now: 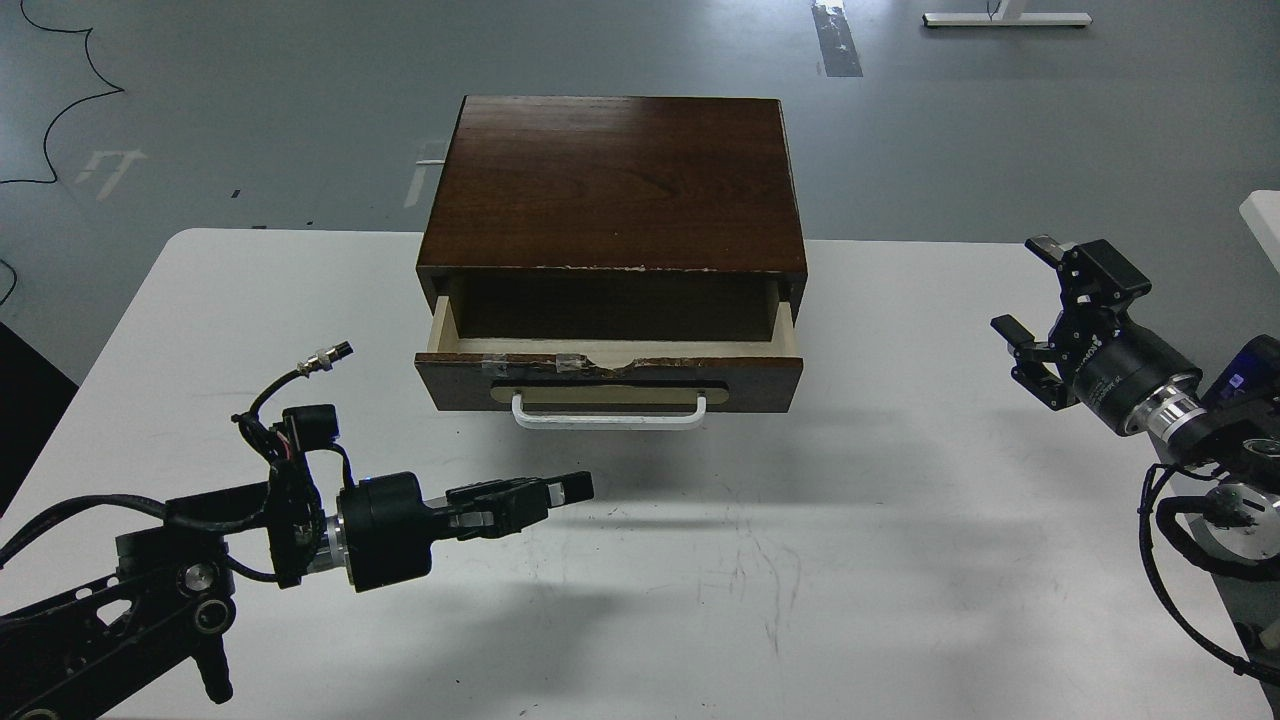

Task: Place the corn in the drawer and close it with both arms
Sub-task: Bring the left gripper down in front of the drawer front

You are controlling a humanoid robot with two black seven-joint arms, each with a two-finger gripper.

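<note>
The drawer [608, 380] stands pulled partly out of the dark cabinet shell [612, 185] at the table's back middle, its white bar handle [608, 418] facing me. The corn is not in view; the drawer's inside is dark and its floor is hidden behind the front panel. My left gripper [572, 489] points right, well above the table, in front of the handle's left end, its fingers together and empty. My right gripper [1030, 300] hovers far right of the drawer with its fingers spread, holding nothing.
The white table [700, 560] carries the cabinet only. A loose cable with a metal connector [325, 357] sticks up from my left wrist. Grey floor lies beyond the table's far edge.
</note>
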